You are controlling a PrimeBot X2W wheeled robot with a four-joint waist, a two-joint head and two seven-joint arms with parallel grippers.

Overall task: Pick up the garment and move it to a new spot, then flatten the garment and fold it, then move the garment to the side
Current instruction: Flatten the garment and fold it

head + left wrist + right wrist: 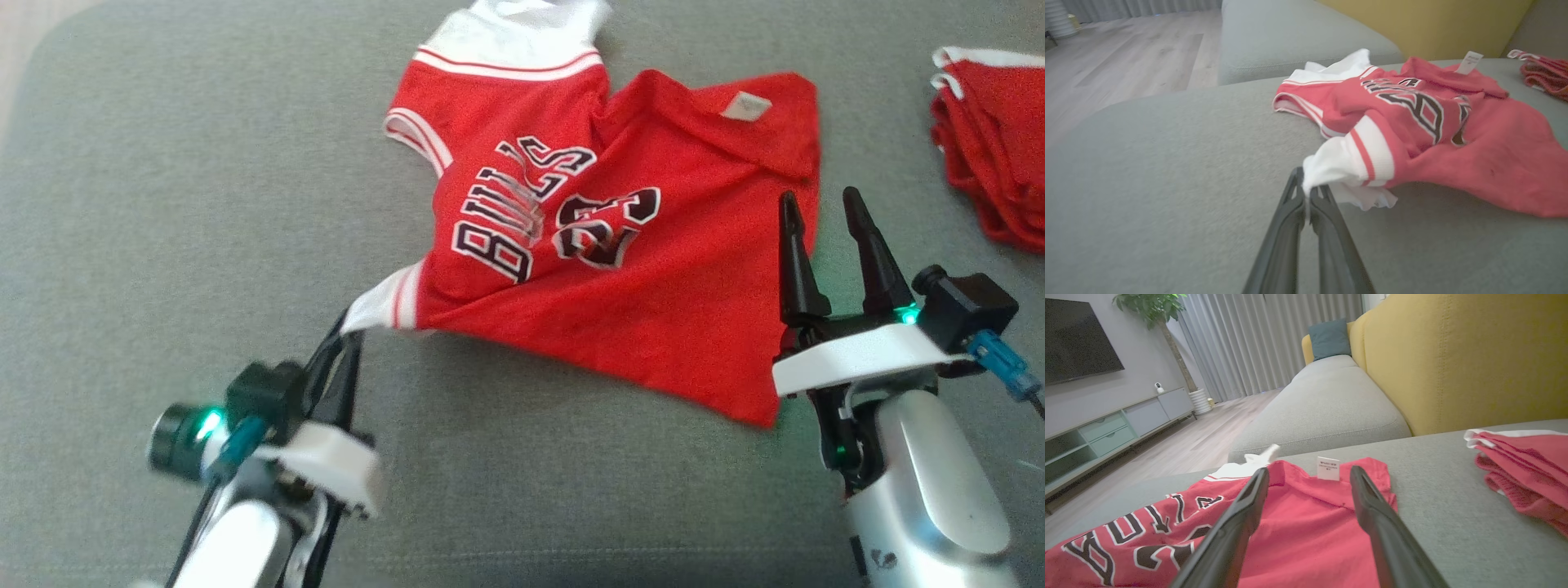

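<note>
Low at the left, the left arm's pale forearm leans up and to the right. The left end effector has its two dark fingers pressed together on the white-banded corner of the red jersey, which is drawn out to a point toward them. The jersey lies rumpled across the middle of the grey sofa cushion, black-and-white lettering up, with a small label near its far edge. At the right, the silver right forearm rises nearly straight. The right end effector has its fingers spread apart with nothing between them, tips over the jersey's right edge. They do not touch the cloth. A heap of red cloth lies apart at the far right.
</note>
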